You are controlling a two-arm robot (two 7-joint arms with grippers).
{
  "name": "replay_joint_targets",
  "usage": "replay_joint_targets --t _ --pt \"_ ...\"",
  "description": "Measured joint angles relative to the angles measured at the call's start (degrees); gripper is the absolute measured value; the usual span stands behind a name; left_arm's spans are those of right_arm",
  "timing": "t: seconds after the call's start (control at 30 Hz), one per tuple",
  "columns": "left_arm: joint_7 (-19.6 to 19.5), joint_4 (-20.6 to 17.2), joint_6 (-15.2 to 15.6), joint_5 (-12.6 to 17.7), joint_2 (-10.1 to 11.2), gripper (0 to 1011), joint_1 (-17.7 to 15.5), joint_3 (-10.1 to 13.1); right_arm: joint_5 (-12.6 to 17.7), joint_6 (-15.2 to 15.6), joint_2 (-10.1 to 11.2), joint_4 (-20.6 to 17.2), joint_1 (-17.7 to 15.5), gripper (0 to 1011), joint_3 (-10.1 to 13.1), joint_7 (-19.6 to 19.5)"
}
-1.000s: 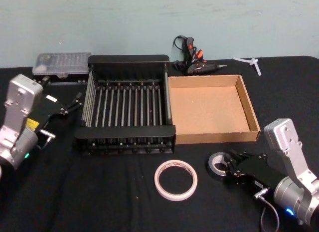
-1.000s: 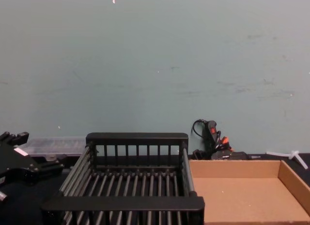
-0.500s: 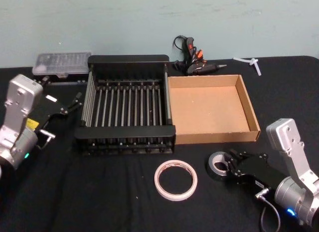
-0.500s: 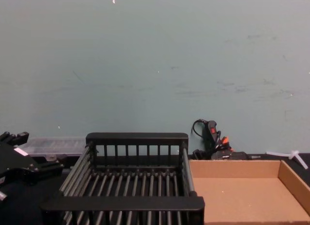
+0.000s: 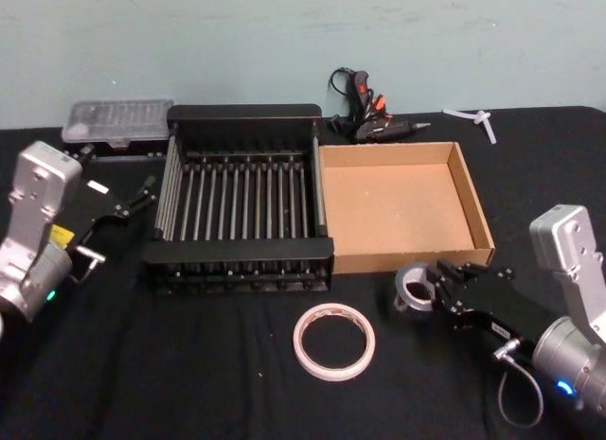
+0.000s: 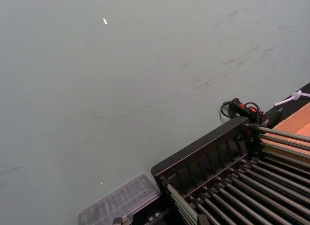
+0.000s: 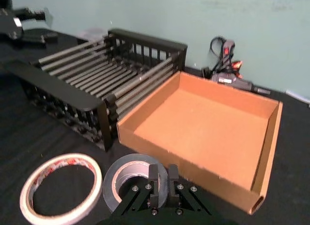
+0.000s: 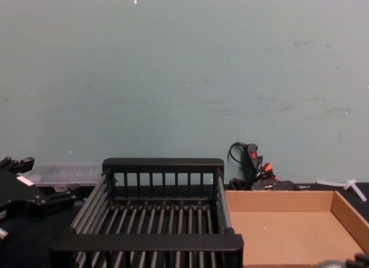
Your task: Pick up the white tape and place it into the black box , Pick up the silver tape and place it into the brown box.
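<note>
One silver tape (image 5: 414,284) is clamped tilted at the right gripper's (image 5: 437,292) tip, its hole facing up-left, just before the brown box (image 5: 473,208); white tape (image 5: 333,341) lies flat beside; left gripper (image 5: 133,205) parked, fingers unclear.

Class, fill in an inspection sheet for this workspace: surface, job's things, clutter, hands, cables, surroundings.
Surface: black table.
Job's things: silver tape tilted, held near the brown box front wall; white tape flat on the table; black box and brown box both hold nothing.
Clutter: glue gun, clear plastic case, white plastic piece.
Hands: right hand shut on the silver tape; left hand parked beside the black box.
Cables: glue gun's black cord; cable on right wrist.
Surroundings: pale green wall.
</note>
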Motion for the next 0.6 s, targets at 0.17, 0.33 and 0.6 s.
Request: replay_joint_targets --t 0.17,0.33,0.6 --pt "0.0 0.0 0.0 0.0 0.0 1001 0.0 0.0 0.5 -0.8 0.0 -0.6 0.7 124 0.3 0.2" --pt "0.0 0.0 0.0 0.0 0.0 1002 0.0 0.0 0.6 -1.4 -0.2 -0.2 2.3 125 0.3 0.2" --pt "0.0 0.0 0.0 0.0 0.0 1001 0.0 0.0 -0.3 -2.5 -1.7 2.6 7.0 124 -0.5 -0.5"
